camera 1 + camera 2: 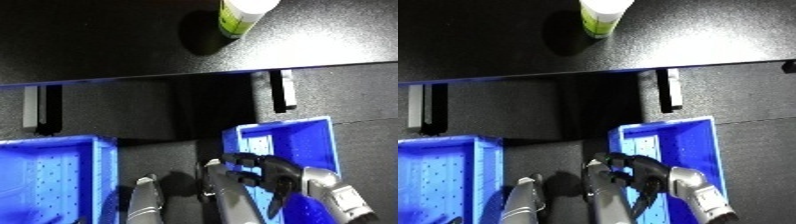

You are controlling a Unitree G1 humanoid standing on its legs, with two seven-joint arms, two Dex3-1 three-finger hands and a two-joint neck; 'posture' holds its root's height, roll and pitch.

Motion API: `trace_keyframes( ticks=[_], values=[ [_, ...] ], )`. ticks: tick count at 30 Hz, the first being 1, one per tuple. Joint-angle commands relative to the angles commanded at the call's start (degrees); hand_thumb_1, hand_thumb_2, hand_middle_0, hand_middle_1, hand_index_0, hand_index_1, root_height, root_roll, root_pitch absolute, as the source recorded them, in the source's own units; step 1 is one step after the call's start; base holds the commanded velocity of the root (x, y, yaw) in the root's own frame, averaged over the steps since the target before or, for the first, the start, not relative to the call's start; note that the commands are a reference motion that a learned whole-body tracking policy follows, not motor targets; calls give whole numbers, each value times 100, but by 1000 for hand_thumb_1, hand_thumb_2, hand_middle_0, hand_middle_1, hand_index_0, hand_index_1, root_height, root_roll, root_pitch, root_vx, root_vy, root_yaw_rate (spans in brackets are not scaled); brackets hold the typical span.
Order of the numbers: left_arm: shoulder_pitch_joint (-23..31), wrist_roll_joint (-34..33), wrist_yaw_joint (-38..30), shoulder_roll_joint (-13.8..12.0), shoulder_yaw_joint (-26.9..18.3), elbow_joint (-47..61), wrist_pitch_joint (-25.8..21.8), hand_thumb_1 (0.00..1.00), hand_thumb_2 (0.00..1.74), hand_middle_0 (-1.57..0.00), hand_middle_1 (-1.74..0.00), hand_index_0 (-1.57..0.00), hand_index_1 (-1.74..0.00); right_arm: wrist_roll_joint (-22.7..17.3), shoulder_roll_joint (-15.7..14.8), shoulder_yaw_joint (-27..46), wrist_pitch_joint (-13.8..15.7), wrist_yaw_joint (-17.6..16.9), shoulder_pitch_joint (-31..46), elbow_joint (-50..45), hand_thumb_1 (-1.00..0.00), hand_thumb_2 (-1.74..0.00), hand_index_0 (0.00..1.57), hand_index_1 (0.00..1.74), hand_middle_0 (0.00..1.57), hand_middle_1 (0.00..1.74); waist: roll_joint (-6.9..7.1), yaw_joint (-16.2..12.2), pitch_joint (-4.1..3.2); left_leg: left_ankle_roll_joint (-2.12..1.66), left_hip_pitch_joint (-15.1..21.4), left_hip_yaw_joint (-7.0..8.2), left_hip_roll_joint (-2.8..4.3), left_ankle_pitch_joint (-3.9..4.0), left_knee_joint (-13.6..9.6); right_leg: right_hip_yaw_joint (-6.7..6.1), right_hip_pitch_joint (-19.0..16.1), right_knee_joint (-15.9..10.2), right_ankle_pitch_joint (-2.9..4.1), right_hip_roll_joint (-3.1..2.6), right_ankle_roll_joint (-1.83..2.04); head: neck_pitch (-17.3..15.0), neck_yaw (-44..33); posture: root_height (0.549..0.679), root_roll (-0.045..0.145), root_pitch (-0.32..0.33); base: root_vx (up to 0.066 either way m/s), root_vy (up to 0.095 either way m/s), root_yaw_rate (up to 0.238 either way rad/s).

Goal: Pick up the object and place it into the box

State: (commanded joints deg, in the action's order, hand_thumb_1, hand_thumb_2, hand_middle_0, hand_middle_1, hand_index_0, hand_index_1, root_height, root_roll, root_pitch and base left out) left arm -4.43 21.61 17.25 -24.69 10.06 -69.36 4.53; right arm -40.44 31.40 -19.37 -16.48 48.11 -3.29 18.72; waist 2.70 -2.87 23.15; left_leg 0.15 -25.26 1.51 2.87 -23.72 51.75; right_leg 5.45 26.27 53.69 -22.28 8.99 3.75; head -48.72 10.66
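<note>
The black speckled bench spans the far half, its near edge running left to right with dark floor below. A blue perforated plastic bin sits near left; a second blue bin near right. The green-and-white cylindrical bottle stands on the bench top, well apart from both bins. The right robot hand, fingers curled and holding nothing, hangs over the right bin's left rim. Both eye views show that bin's right wall only partly.

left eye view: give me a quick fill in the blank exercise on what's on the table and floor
1. The white and green bottle stands on the ____ table.
2. The two plastic bins below the table are ____ in colour.
3. The right hand hangs over the ____ bin of the two.

Missing words: black; blue; right
</note>
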Motion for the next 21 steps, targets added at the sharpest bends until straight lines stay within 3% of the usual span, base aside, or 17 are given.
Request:
trace_keyframes(
  ticks=[7,14,18,21],
  values=[
    [66,34,107,-86,-95,-319,-177,0,0,0,0,0,0,-1121,292,637,266,275,137,-1639,0,0,0,0,0,0,83,-104,-91,-18,-27,28,99,-18,19,30,33,31,-2,30,54,484,-171,612,23,-52,37,-15,-73],
    [119,15,165,-71,-154,-485,-293,0,0,0,0,0,0,-1871,369,1238,582,528,18,-2543,0,0,0,0,0,0,81,-174,-128,-10,-59,39,143,-65,99,20,56,69,-4,35,58,658,-167,611,24,-50,50,1,-28],
    [137,5,191,-36,-132,-558,-332,0,0,0,0,0,0,-2547,262,1516,981,305,-158,-2962,0,0,0,0,0,0,48,-200,-115,-6,-42,36,137,-96,131,7,30,72,-23,27,47,780,-137,612,26,-52,66,12,-4],
    [155,-16,235,4,-133,-640,-382,0,0,0,0,0,0,-2990,112,1775,1501,-32,-323,-3224,0,0,0,0,0,0,13,-224,-120,-1,-24,41,124,-119,143,-6,3,63,-36,11,40,827,-72,613,29,-53,77,20,-14]
  ],
)
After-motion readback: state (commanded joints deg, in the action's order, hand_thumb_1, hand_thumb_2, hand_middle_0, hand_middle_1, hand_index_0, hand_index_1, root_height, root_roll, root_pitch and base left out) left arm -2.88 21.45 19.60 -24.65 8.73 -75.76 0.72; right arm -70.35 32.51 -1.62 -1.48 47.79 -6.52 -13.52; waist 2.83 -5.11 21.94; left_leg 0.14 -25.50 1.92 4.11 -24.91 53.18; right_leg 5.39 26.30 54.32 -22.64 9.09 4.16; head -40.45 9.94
